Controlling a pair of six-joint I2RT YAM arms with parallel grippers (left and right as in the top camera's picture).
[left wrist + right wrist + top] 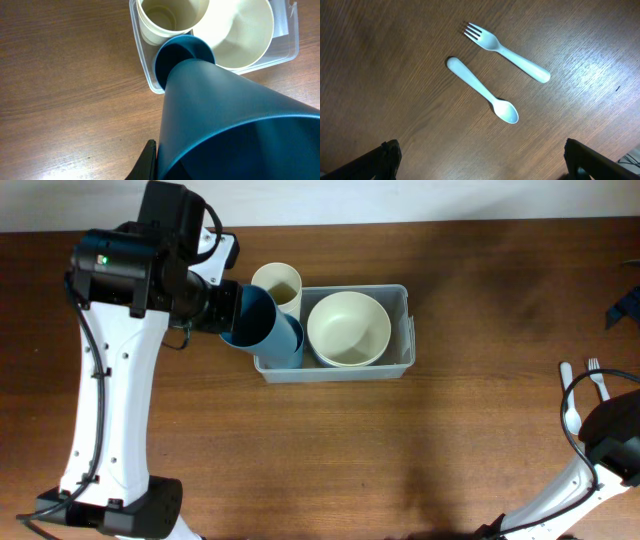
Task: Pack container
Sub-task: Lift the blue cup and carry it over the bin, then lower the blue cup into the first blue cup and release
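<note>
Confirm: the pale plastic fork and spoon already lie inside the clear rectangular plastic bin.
Not right. The pale plastic fork and spoon lie on the brown wooden table, outside the clear rectangular plastic bin, as the right wrist view shows.

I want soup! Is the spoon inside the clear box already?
No, the spoon lies on the wooden table beside the fork, not in the container.

A blue cup (pixel 225 125) fills the near right, its far end over the container (pixel 144 67), beside a cream cup (pixel 170 20) and a bowl (pixel 245 35).
</note>
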